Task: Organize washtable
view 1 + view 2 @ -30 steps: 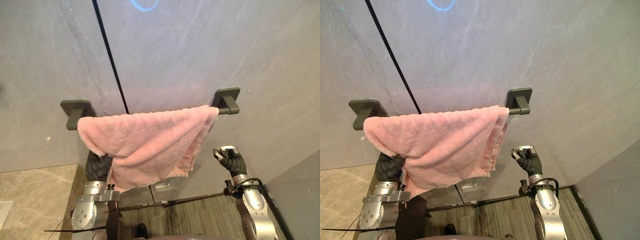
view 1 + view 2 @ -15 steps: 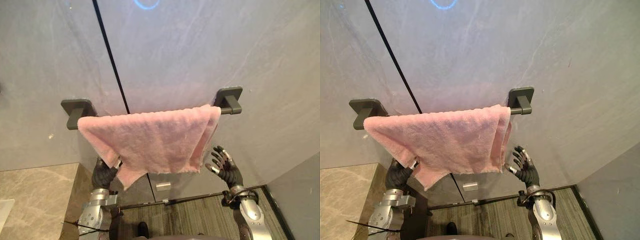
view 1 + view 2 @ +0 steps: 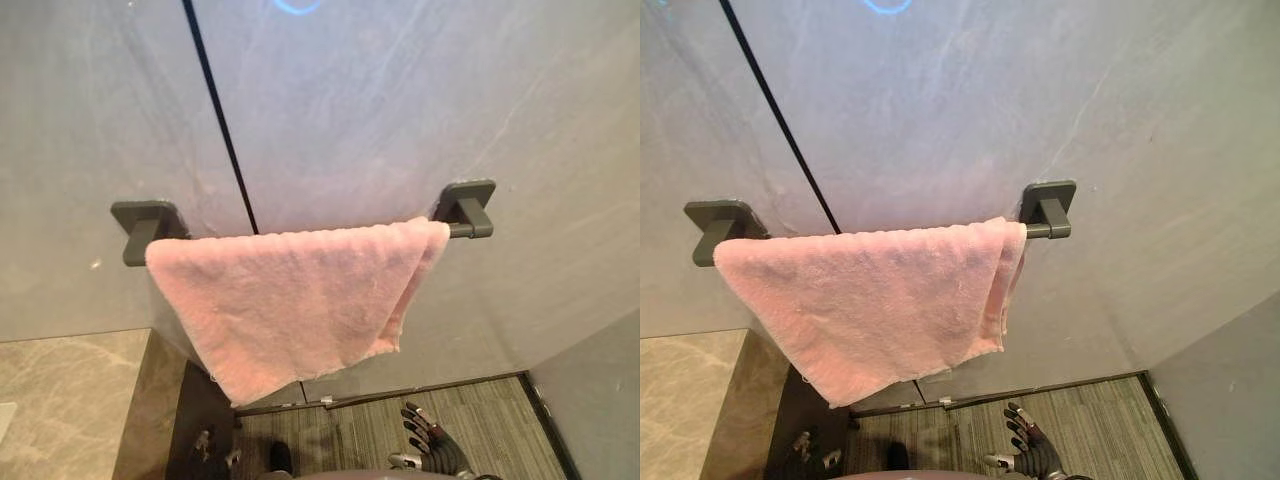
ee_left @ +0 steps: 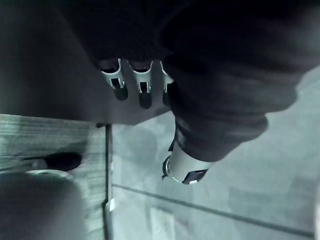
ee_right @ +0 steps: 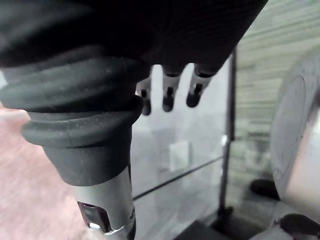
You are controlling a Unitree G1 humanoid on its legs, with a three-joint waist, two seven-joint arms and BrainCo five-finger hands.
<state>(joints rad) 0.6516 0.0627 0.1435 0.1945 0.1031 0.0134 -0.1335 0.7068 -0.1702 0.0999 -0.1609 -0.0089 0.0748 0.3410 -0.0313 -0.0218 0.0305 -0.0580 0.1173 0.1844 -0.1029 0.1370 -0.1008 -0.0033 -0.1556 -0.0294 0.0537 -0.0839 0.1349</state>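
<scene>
Pink towel draped over wall rail, hanging lopsided. Soft, light, limp; probably best pinched at hem corners. Right hand low, fingers spread, empty. Left hand fingers relaxed, empty.

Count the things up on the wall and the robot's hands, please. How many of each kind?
Pink towel: 1
Dark grey towel bar: 1
Robot hands, both open (left hand, right hand): 2
Total: 4
</scene>
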